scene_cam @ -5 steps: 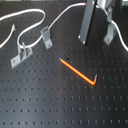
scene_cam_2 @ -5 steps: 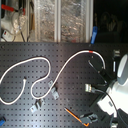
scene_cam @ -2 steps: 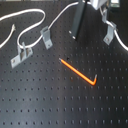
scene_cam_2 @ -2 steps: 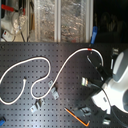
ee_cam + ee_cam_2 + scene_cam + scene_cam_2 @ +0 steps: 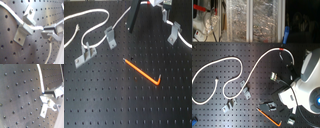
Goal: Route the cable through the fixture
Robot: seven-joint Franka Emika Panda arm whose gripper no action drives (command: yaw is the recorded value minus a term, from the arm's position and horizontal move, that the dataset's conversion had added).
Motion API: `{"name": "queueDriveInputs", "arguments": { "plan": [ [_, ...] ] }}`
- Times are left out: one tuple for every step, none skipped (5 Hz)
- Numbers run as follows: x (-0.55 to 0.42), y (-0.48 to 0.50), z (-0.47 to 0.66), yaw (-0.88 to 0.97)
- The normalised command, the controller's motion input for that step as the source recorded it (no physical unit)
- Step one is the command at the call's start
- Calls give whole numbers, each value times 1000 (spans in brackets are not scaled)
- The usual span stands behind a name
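Bench: black perforated board, with cluttered shelving behind it in the second exterior view.
Cable: the cable snakes in loops across the second exterior view's left and middle. It then climbs to its red band near the arm.
Fixtures: three bare metal clips show in the first exterior view. The right clip has cable curving just beside it. The middle clip and left clip stand right beside the line.
Tool: the gripper has its fingers pressed together, pinching the cable. In the first wrist view the cord runs taut from them to the clip just beside them. Whether it sits inside the slot or only against it, you cannot tell.
Rod: the orange rod lies mid-board, well clear of the cable.
Change: a second ago the gripper sat low over the right clip. It has since moved level almost out of the first exterior view's top, leaving that clip uncovered. The red band has shifted only slightly.
Meaning: this looks like drawing slack after a pass at the right clip, not a release. You still have the other clips to route.
Watch: pulling too hard may lift the cord off the clip.
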Motion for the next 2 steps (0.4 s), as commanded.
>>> {"name": "queueDriveInputs", "arguments": {
  "plan": [
    [-179,-19,332,-603],
    [-45,83,210,-651]
  ]
}}
